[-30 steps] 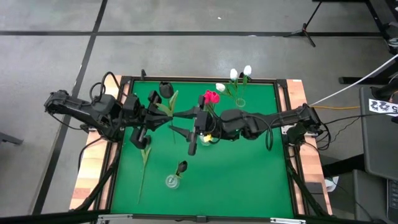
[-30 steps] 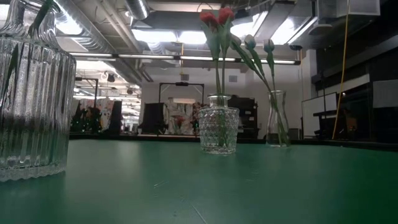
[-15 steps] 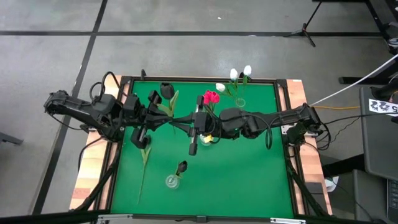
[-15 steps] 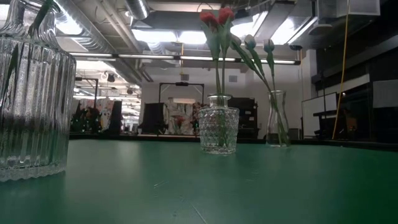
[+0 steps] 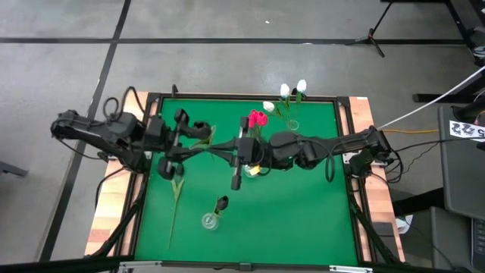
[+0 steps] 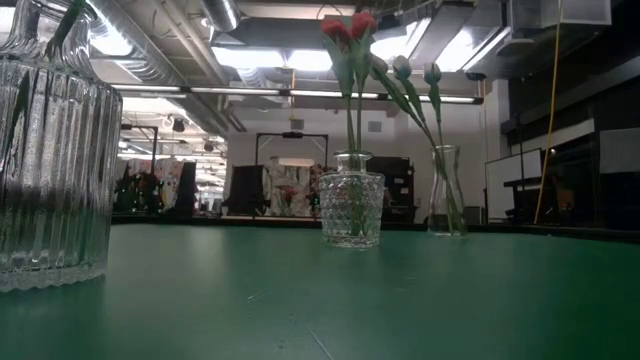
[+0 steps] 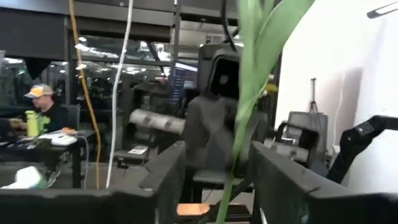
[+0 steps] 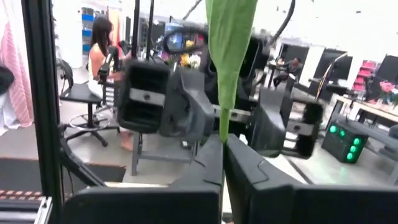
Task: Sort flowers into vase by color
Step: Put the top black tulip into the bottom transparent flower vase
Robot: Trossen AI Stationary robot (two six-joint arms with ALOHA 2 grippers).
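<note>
I see the dark tulip held up over the back-left part of the green desk, its stem running across to the middle between both arms. My right claw is clamped shut on that green stem; in the right wrist view the two fingers meet around it with a leaf rising above. My left claw sits just beside the flower's head end with its fingers spread apart; in the left wrist view the stem passes through the gap, and I cannot tell whether it touches either finger.

The red tulips stand in a faceted glass vase near the desk's centre, just beside the right arm. The white tulips stand in a slim clear vase at the back right. Another dark tulip leans in a ribbed glass vase toward the front. One loose flower stem lies flat on the desk at the left
</note>
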